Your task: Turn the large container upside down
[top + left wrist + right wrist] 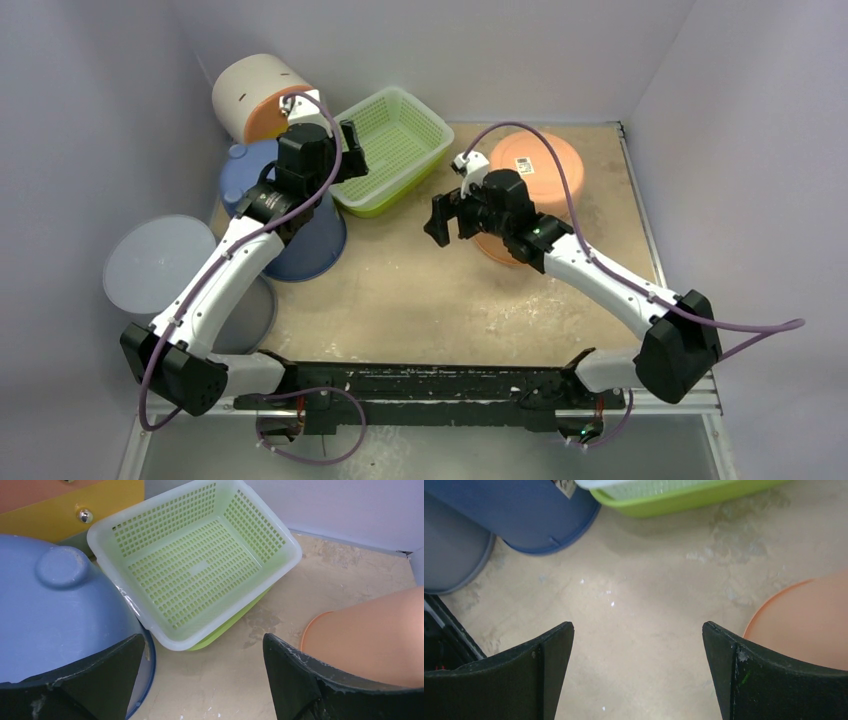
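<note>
A big blue bucket (pixel 300 245) stands upside down at the left, rim on the table; it also shows in the left wrist view (pixel 55 620) and the right wrist view (pixel 519 515). A pale grey bucket (pixel 160 265) stands beside it, nearer the left wall. An orange bucket (pixel 535 165) stands upside down at the right, with a label on its base. My left gripper (pixel 350 150) (pixel 204 645) is open and empty, hovering between the blue bucket and the green basket. My right gripper (pixel 442 215) (pixel 638 630) is open and empty above bare table, left of the orange bucket (pixel 809 620).
A green mesh basket (pixel 440 135) (pixel 200 570) sits empty at the back centre, tilted against its green underside (pixel 684 497). A white and orange cylinder (pixel 258 95) lies at the back left. Walls close in the left, back and right sides.
</note>
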Motion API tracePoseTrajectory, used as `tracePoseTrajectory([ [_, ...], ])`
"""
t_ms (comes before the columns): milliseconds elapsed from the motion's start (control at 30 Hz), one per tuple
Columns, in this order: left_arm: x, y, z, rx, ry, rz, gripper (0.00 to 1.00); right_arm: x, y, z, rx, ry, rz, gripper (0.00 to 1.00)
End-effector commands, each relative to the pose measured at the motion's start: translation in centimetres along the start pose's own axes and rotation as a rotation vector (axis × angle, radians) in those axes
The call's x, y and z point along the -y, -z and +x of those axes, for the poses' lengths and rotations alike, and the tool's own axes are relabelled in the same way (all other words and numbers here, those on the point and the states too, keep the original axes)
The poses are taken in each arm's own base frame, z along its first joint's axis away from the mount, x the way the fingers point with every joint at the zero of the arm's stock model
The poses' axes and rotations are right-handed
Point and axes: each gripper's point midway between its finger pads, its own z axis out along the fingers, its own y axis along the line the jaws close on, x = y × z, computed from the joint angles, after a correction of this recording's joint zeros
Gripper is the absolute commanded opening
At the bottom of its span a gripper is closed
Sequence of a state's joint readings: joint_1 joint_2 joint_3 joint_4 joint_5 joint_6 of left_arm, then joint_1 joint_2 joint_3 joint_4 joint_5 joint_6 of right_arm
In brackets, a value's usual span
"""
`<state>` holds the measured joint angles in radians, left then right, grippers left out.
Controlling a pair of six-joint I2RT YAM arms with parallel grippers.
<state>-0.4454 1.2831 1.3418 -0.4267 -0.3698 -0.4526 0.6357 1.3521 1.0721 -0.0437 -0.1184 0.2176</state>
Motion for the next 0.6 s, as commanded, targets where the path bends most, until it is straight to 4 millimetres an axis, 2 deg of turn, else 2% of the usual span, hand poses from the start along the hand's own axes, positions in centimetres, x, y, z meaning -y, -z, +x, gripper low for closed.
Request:
tracePoseTrajectory([
  [0,0.3,-0.4,-0.9,0.038,0.015,0.005,0.85,0.9,1.1,1.1,0.006,-0.052,0.068,1.00],
  [100,0.1,-0.5,-0.8,0.037,0.012,-0.004,0.85,2.0,1.2,3.3,-0.046,-0.091,0.129,1.00],
  [133,0.1,-0.5,-0.7,0.035,0.009,-0.007,0.85,2.7,1.2,5.0,-0.085,-0.110,0.166,1.00],
  [233,0.1,-0.6,-0.7,0.033,0.009,-0.007,0.85,4.3,1.6,8.2,-0.152,-0.192,0.269,1.00],
  [400,0.1,-0.7,-0.5,0.027,0.005,-0.005,0.86,8.3,1.9,9.7,-0.180,-0.192,0.454,1.00],
  [467,0.1,-0.8,-0.4,0.025,0.005,-0.004,0.86,10.7,1.9,10.2,-0.201,-0.207,0.521,1.00],
  [567,0.3,-1.0,-0.3,0.016,-0.001,0.004,0.86,14.8,1.8,9.7,-0.185,-0.229,0.592,1.00],
])
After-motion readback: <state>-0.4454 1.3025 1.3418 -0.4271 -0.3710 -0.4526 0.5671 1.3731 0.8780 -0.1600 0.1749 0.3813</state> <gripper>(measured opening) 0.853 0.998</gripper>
